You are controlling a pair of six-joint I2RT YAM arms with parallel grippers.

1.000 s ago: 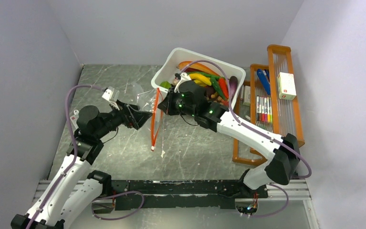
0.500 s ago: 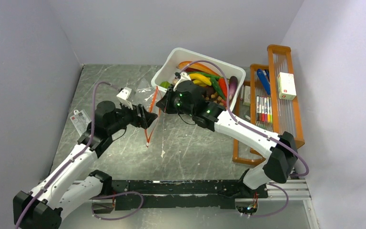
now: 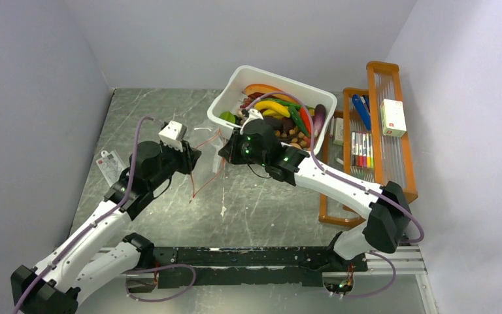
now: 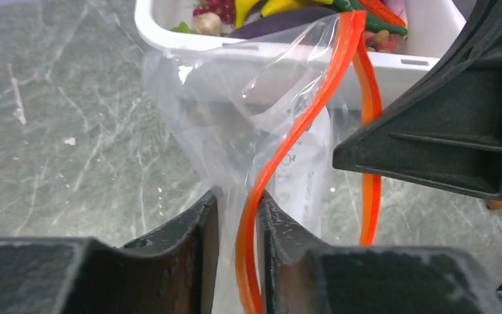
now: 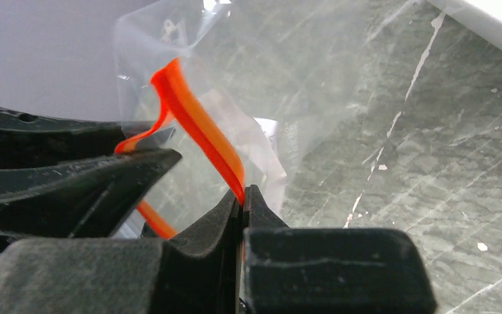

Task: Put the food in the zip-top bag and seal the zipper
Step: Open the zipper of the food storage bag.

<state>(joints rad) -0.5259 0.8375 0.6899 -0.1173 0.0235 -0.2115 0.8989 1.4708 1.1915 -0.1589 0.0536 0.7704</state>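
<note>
The worktop (image 3: 170, 111) is a flat slab with a dark grey-green marbled finish, crossed by pale veins and scuffs. Three plain matte walls enclose it: the left wall (image 3: 33, 98), the rear wall (image 3: 235, 33) and the right wall (image 3: 470, 131), all pale lavender-grey. A ribbed metal rail (image 3: 408, 265) runs along the near edge. An orange wire rack (image 3: 382, 65) lies on the slab beside the right wall. Lighting is even and diffuse; shadows are soft.

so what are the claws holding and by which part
Only one holds the zip-top bag by its orange zipper: right claw pinches one lip, left claw is still closing on the other.
</note>
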